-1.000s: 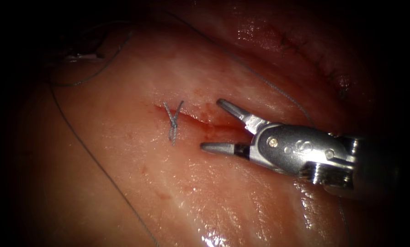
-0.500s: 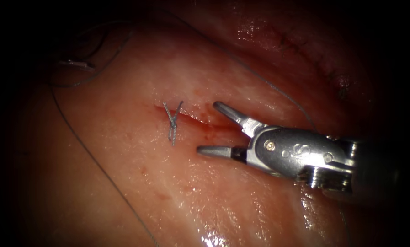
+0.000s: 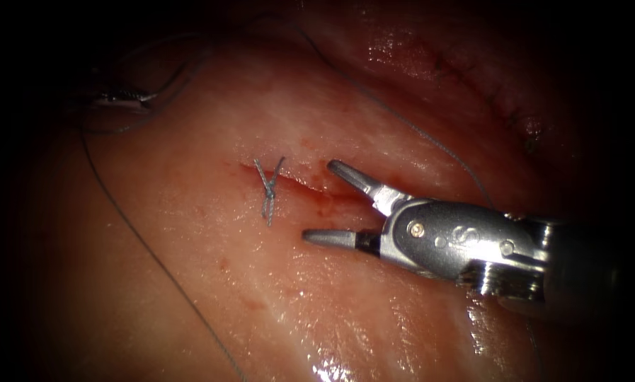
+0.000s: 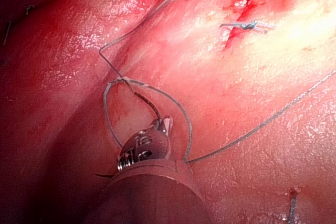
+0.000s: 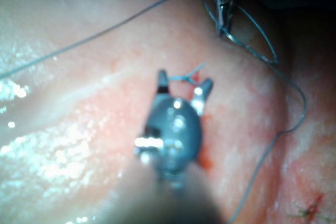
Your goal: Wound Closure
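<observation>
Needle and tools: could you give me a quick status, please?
Right tool jaws open, holding nothing, straddling the cut. Left tool shut on needle, off the tissue. Knot tied.

Right tool right of knot; astride cut.

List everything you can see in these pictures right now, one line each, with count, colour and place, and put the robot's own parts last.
tissue: one, pink and glistening, under everything.
cut: one, red line, mid tissue, running left from the right arm's tool.
red fluid: one patch, along the cut.
knot with cut ends: one, grey-blue, across the cut's left end.
thread: one long grey strand, trailing over the tissue left of the cut and looping to the left arm's tool.
needle: one, dark, curved, held partway along.
right arm's tool: one, silver, jaws open on either side of the cut, holding nothing.
left arm's tool: one, silver, far left, gripping the needle.
</observation>
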Tool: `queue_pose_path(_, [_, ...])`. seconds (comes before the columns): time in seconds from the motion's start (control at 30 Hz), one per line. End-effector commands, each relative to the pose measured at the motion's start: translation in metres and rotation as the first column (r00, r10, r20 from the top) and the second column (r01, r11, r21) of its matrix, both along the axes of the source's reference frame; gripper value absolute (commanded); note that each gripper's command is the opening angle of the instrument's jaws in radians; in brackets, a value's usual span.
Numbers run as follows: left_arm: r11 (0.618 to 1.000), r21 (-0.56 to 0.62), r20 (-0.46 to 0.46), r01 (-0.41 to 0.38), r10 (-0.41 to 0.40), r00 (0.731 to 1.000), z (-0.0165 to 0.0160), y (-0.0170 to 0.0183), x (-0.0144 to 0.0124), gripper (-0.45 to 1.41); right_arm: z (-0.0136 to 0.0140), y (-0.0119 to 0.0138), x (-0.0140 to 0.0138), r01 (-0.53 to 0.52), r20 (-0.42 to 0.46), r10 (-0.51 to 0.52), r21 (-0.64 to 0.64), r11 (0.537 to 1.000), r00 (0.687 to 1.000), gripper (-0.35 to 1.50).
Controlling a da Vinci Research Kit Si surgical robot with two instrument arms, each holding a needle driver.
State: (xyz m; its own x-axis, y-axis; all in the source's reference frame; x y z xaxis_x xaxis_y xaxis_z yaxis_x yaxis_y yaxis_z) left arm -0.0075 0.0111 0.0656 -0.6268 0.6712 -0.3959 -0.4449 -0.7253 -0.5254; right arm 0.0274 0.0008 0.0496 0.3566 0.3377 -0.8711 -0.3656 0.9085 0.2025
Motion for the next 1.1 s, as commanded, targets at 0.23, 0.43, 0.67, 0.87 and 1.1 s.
queue_pose_path(0.23, [0.999,-0.006,0.061,-0.046,0.046,0.997,-0.0016,-0.0020,-0.0034,-0.45,0.0004,0.0000,0.0006,-0.001,-0.003,0.001,0.004,1.000,1.000,1.11])
queue_pose_path(0.43, [0.998,-0.010,0.105,-0.064,0.064,0.992,-0.0025,-0.0028,-0.0058,-0.45,0.0003,0.0002,0.0006,-0.004,-0.005,0.004,0.005,1.000,1.000,1.11])
queue_pose_path(0.67, [0.997,-0.016,0.180,-0.076,0.077,0.981,-0.0037,-0.0029,-0.0087,-0.45,0.0004,0.0003,0.0004,-0.006,-0.003,0.006,0.005,1.000,1.000,1.11])
queue_pose_path(0.87, [0.998,-0.023,0.253,-0.052,0.056,0.966,-0.0064,-0.0016,-0.0094,-0.45,0.0004,0.0009,0.0003,-0.008,0.000,0.008,0.009,1.000,1.000,1.11])
queue_pose_path(1.1, [0.999,-0.019,0.359,-0.028,0.033,0.933,-0.0097,-0.0010,-0.0094,-0.45,0.0008,0.0007,0.0001,-0.052,0.005,0.051,0.058,0.997,0.999,1.11])
